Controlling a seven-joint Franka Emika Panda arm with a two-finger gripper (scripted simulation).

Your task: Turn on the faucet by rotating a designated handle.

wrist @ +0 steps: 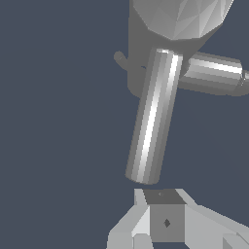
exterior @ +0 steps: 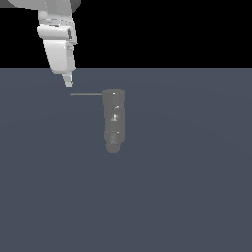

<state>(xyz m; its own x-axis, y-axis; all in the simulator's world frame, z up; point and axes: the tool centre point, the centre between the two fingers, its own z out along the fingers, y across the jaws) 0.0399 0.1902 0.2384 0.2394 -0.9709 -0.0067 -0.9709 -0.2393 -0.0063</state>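
My exterior view looks down from well back onto the flat grey ground, taking in the whole faucet [exterior: 114, 119] with the arm entering at its upper left. My wrist view sits close behind the gripper [wrist: 163, 214], facing along it at the handle [wrist: 153, 116]. Both views share the handle [exterior: 86, 94] and faucet cap.

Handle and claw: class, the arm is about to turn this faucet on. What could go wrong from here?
1. The claw sits just past the free tip of the thin handle; a push there could slip off the end.
2. The wrist view shows the rod's end close to the claw, so a slightly off approach might jam against the tip rather than sweep it.
3. A glancing contact might shove the faucet body instead of rotating the handle.
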